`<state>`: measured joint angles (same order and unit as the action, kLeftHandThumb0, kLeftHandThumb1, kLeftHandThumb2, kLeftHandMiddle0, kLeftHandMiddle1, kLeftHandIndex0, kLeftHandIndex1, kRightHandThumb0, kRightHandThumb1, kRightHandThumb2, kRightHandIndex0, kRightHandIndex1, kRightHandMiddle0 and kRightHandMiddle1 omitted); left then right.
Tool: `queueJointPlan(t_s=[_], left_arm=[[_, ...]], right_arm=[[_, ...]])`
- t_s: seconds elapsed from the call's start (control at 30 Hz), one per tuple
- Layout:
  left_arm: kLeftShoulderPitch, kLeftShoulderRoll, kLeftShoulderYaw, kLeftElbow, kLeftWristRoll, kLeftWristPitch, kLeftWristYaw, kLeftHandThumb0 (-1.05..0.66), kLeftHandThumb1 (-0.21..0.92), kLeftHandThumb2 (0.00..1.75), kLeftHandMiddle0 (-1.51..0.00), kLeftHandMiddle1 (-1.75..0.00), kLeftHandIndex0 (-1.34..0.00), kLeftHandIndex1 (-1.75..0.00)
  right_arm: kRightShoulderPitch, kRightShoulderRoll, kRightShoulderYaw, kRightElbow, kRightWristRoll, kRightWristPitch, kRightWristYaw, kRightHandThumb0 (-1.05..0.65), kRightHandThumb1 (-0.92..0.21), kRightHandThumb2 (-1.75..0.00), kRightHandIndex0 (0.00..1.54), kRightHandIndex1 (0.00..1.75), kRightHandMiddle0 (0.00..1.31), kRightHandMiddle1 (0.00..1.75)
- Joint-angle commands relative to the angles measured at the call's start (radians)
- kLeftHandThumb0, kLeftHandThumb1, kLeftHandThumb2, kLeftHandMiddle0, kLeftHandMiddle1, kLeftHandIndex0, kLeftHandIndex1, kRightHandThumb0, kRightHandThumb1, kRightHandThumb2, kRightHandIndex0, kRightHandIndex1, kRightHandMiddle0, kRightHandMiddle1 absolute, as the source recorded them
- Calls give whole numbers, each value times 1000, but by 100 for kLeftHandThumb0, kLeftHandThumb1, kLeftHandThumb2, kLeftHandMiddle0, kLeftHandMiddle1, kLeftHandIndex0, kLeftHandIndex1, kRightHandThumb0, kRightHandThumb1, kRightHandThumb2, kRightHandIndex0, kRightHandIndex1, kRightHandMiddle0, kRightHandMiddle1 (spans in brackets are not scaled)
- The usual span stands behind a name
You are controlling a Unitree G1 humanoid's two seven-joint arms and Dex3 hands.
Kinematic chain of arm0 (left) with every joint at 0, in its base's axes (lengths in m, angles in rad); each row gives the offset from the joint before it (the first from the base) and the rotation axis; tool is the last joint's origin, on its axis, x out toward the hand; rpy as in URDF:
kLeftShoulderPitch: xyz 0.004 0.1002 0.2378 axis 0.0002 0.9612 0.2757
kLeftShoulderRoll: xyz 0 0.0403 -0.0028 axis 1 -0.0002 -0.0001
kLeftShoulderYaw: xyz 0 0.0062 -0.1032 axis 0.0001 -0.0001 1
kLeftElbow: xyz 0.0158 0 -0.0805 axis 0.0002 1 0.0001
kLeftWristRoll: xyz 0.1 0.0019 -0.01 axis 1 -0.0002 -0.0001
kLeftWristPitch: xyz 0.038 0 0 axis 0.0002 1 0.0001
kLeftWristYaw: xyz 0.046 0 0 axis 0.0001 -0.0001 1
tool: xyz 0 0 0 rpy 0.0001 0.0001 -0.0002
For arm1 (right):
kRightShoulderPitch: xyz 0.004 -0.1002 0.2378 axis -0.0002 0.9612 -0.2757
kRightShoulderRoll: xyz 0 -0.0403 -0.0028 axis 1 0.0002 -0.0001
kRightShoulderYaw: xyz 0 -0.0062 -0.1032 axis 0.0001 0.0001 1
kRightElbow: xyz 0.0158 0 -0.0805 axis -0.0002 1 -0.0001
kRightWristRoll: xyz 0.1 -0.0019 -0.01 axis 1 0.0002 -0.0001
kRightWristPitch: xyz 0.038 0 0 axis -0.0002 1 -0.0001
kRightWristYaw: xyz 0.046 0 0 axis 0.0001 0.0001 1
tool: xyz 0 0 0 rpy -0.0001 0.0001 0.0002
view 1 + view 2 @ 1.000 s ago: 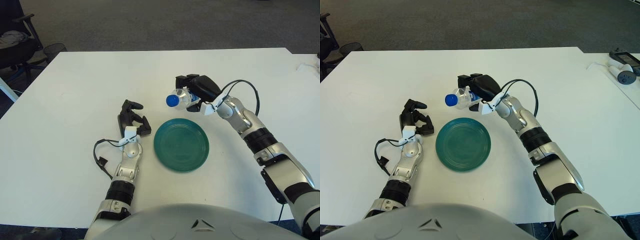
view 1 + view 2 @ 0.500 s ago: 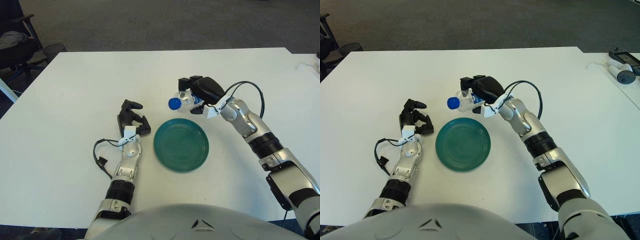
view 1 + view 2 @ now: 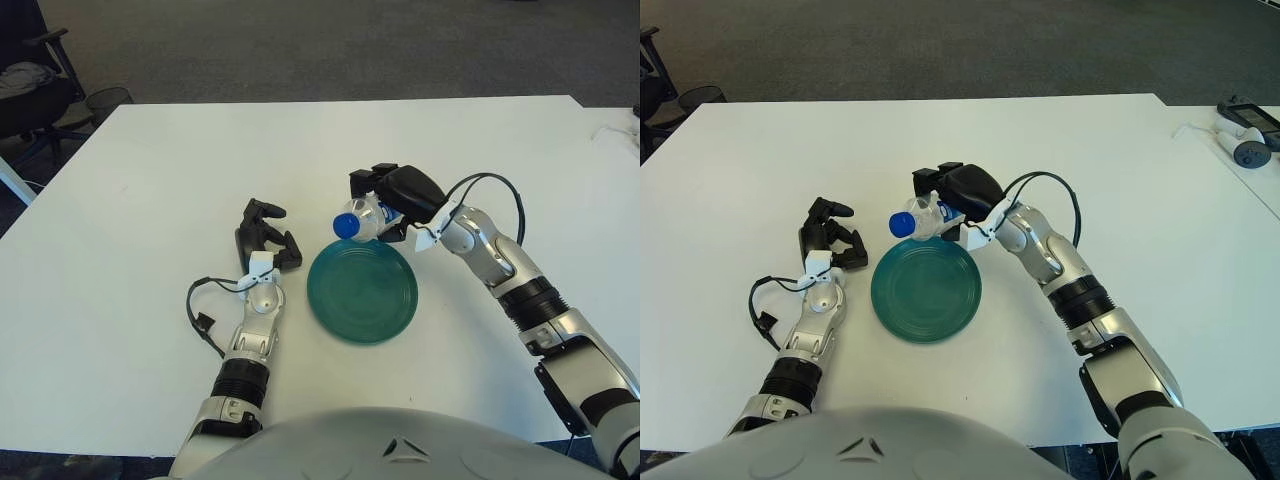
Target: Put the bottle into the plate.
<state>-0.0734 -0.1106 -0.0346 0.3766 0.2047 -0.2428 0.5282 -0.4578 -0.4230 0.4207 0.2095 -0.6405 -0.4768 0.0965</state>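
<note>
A clear plastic bottle [image 3: 366, 214] with a blue cap [image 3: 345, 225] is held on its side, cap pointing left, by my right hand [image 3: 398, 196], whose fingers are shut around its body. It hangs just above the far edge of the teal plate [image 3: 362, 290], which lies flat on the white table [image 3: 150, 170]. My left hand [image 3: 262, 237] shows left of the plate, fingers curled and holding nothing.
A black cable [image 3: 203, 310] loops by my left forearm. An office chair stands beyond the table's far left corner. White devices [image 3: 1243, 135] lie at the far right edge. Grey carpet lies beyond the table.
My right hand has carried the bottle down and toward me, from behind the plate to just over its far rim. The left hand has not moved.
</note>
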Motion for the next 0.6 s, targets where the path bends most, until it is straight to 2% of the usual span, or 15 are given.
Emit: queueJointPlan(t_s=[0.0, 0.57], left_arm=[[14, -21, 10, 23, -8, 35, -5, 0, -6, 175, -88, -175, -68, -175], [6, -20, 15, 37, -11, 15, 0, 0, -5, 173, -88, -172, -67, -175]], right_arm=[[20, -17, -3, -32, 5, -40, 7, 0, -10, -157, 78, 172, 54, 175], [73, -27, 2, -83, -44, -121, 0, 0, -10, -155, 79, 168, 54, 175]])
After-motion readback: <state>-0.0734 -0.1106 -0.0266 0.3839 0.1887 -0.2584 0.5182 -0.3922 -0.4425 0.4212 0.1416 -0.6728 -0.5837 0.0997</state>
